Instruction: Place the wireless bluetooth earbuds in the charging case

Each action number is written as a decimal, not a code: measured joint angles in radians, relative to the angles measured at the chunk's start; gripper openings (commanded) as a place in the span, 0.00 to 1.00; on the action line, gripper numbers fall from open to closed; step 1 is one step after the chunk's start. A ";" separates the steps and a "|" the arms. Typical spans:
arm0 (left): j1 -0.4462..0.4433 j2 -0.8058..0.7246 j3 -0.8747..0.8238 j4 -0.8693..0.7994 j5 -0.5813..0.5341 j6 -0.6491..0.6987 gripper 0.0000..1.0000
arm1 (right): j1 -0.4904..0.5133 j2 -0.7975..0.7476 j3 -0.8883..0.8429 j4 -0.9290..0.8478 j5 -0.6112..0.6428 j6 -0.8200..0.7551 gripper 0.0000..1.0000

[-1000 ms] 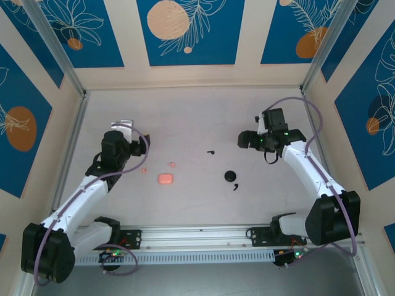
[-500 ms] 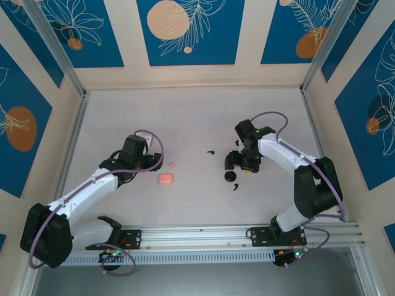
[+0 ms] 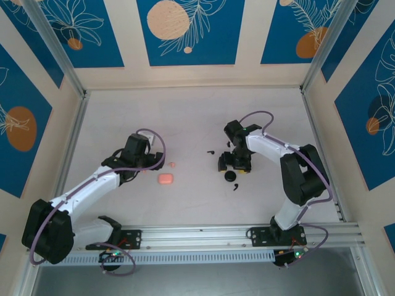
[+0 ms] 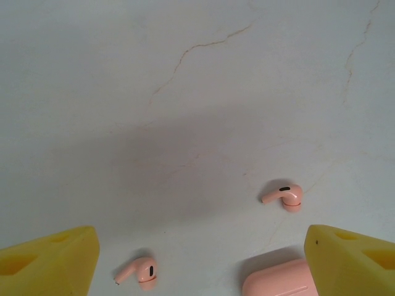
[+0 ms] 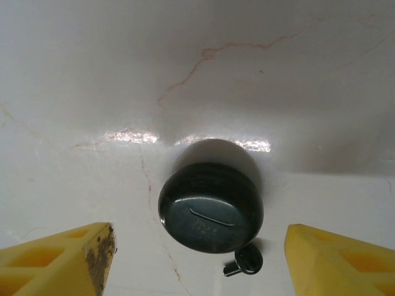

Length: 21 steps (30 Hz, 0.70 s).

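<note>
Two salmon-pink earbuds lie on the table in the left wrist view, one (image 4: pixel 282 195) ahead to the right and one (image 4: pixel 139 272) low between the yellow fingers. The shut pink case (image 4: pixel 278 280) sits by the right finger. My left gripper (image 4: pixel 200 265) is open above them, holding nothing. From above, the pink case (image 3: pixel 165 179) lies just right of the left gripper (image 3: pixel 150 165), with a pink earbud (image 3: pixel 172 164) beyond it. My right gripper (image 5: pixel 197 262) stands open over the round black case (image 5: pixel 211 206), with a black earbud (image 5: pixel 244 261) just off its near edge. A second black earbud (image 3: pixel 210 152) lies apart.
Both arms reach inward over the white marbled table (image 3: pixel 185 117). Patterned walls close the table on three sides, with metal posts at the back corners. A rail (image 3: pixel 197 237) runs along the near edge.
The right arm swung in from the back right and now hovers over the black case. The left gripper moved right and down toward the pink case and earbuds.
</note>
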 measured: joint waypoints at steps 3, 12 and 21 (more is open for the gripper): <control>0.000 0.000 0.000 0.000 -0.001 -0.001 0.86 | 0.009 0.018 0.002 -0.001 0.007 0.003 0.72; 0.000 0.000 0.000 -0.004 -0.023 -0.001 0.87 | 0.032 0.076 0.007 -0.003 0.020 0.011 0.66; 0.000 0.000 0.000 -0.005 -0.030 -0.001 0.87 | 0.032 0.093 0.007 -0.003 0.045 0.018 0.60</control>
